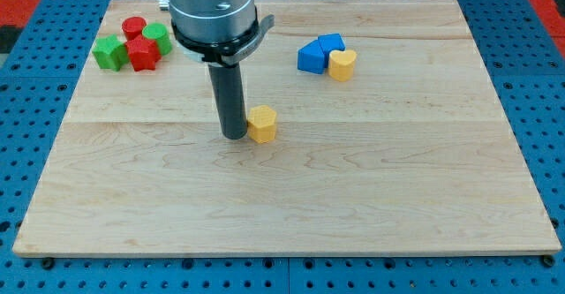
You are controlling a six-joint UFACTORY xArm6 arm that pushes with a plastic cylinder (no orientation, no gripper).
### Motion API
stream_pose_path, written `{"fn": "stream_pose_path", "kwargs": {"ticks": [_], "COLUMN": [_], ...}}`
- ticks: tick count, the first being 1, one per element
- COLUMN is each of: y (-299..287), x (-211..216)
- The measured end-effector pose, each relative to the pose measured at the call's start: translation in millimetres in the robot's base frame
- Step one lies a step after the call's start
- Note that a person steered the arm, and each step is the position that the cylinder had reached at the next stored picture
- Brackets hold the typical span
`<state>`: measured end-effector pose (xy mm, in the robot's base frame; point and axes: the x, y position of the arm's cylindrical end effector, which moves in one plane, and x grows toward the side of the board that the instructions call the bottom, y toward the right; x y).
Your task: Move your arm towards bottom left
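My tip (pixel 234 136) rests on the wooden board (pixel 282 197) near its middle, just left of a yellow hexagonal block (pixel 262 124) and almost touching it. At the view's top left sits a cluster: a red cylinder (pixel 133 27), a green cylinder (pixel 157 37), a green block (pixel 109 53) and a red star-like block (pixel 143 54). At the top right two blue blocks (pixel 318 53) sit together with a yellow heart-shaped block (pixel 342 64) against their right side.
The board lies on a blue pegboard surface (pixel 35 135). The arm's grey body (pixel 212 11) hangs over the top middle of the board and hides part of it.
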<state>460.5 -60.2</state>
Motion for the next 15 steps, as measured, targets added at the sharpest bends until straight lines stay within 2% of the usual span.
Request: {"fn": "stream_pose_path", "kwargs": {"ticks": [2, 4, 6, 9, 12, 13, 14, 15], "y": [-1, -109, -231, -238, -109, -131, -223, -244], "x": [-7, -4, 22, 23, 23, 38, 64, 69]}}
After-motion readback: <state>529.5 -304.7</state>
